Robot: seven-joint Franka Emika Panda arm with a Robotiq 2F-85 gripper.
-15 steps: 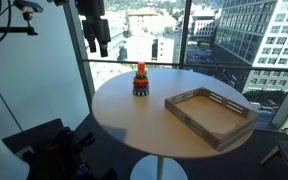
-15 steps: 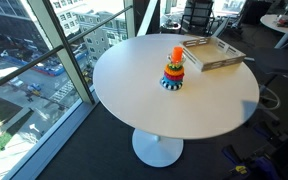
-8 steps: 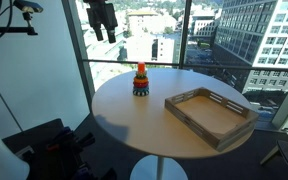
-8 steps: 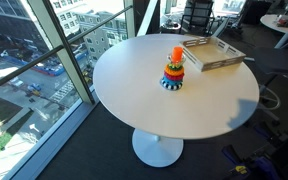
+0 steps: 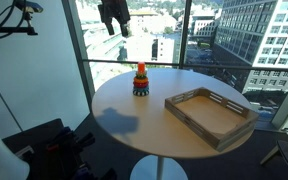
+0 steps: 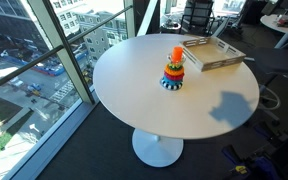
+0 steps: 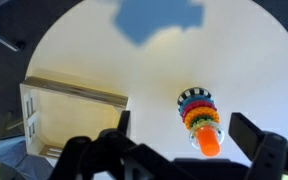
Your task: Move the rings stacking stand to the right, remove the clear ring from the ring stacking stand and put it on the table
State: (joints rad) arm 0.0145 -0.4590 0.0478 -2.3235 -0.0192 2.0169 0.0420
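Observation:
The rings stacking stand [image 5: 140, 80] stands upright near the middle of the round beige table [image 5: 134, 118]. It also shows in an exterior view [image 6: 173, 70] and in the wrist view [image 7: 197, 112]. The clear ring [image 7: 193, 137] sits at the top of the stack around the orange peg. My gripper [image 5: 114, 14] hangs high above the table, well above the stand. In the wrist view its fingers [image 7: 184, 125] are open and empty, with the stand seen between them far below.
A rectangular wooden tray [image 5: 210, 113] lies on the table beside the stand; it also shows in an exterior view [image 6: 212, 52] and in the wrist view [image 7: 69, 120]. Floor-to-ceiling windows run behind the table. The arm's shadow [image 6: 234, 105] falls on the tabletop.
My gripper has moved sideways across the top of the exterior view towards the stand, staying high. Its shadow has appeared on the tabletop. The stand and tray have not moved.

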